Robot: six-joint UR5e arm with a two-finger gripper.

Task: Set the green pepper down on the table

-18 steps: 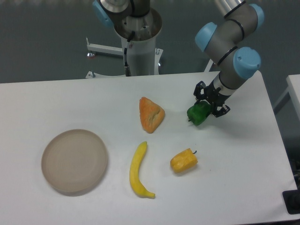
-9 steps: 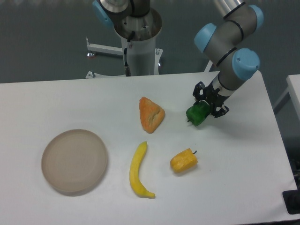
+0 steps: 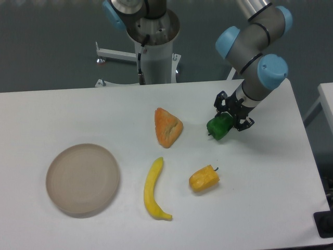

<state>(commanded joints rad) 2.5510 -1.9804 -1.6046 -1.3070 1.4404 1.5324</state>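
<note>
The green pepper (image 3: 218,127) is a small glossy dark-green lump at the right middle of the white table (image 3: 270,172). My gripper (image 3: 228,117) is shut on the pepper from its upper right, black fingers on either side of it. The pepper is at or just above the tabletop; I cannot tell whether it touches. The arm's grey and blue wrist slants up to the right behind it.
An orange wedge-shaped piece (image 3: 167,126) lies left of the pepper. A yellow-orange pepper (image 3: 204,178) sits in front, a banana (image 3: 153,189) to its left. A round beige plate (image 3: 82,179) is at the front left. The robot's base column (image 3: 153,47) stands behind the table.
The gripper and the green pepper have not moved; nothing differs.
</note>
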